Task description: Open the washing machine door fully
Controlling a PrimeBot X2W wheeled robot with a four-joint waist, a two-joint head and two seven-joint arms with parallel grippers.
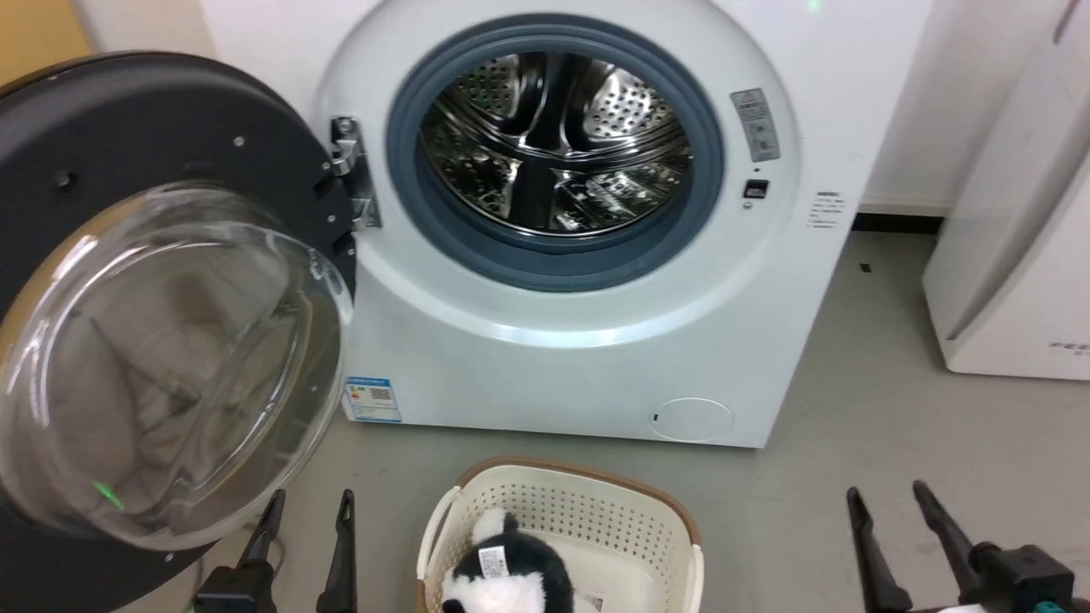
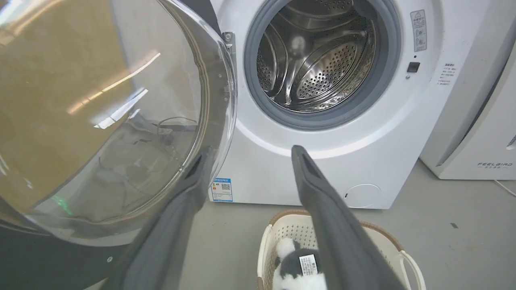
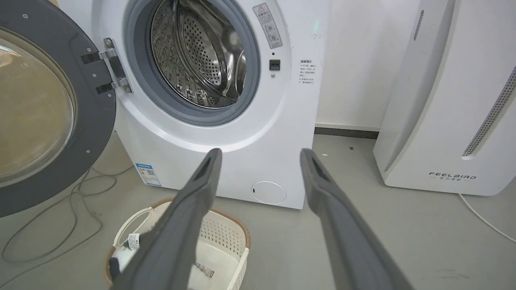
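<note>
Left claw (image 1: 312,498) agape, fingers forward, near wide-open washing machine door (image 1: 162,340)

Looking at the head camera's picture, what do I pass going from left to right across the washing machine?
washing machine door → hinge → drum → warning label → white appliance
</note>
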